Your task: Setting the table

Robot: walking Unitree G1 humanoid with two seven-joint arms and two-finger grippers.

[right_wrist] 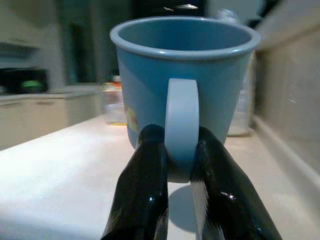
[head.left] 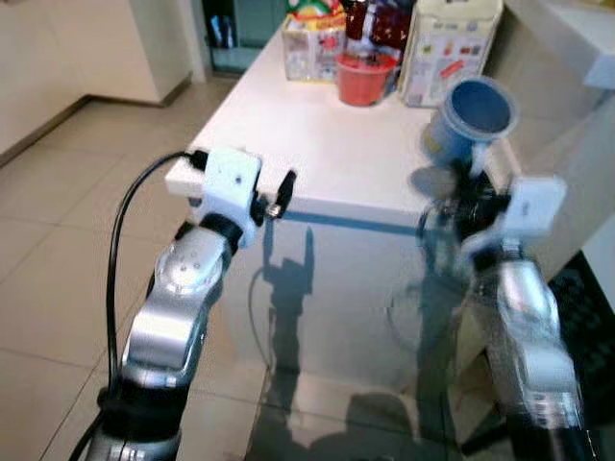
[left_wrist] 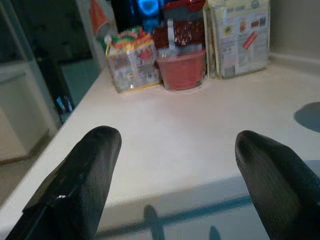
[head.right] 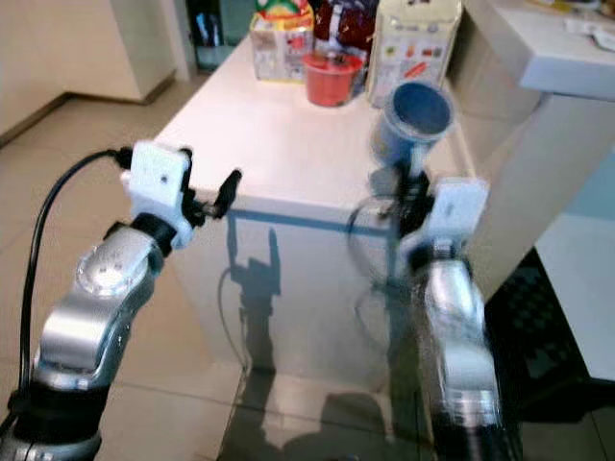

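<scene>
A blue mug [head.left: 473, 117] hangs just above the right part of the white table [head.left: 317, 154], tilted with its mouth toward me. My right gripper [right_wrist: 180, 165] is shut on the mug's handle [right_wrist: 181, 125], one black finger [right_wrist: 145, 180] on each side. My left gripper [head.left: 282, 195] stands open at the table's near edge with nothing between its fingers [left_wrist: 85, 175]. A red cup [head.left: 364, 77] sits at the far end of the table.
Behind the red cup stand a patterned box [head.left: 313, 43], a dark jar [head.left: 377, 24] and a white carton [head.left: 450, 48]. A white counter [head.right: 567, 58] rises on the right. Tiled floor [head.left: 58, 250] lies to the left and the table's white front panel below.
</scene>
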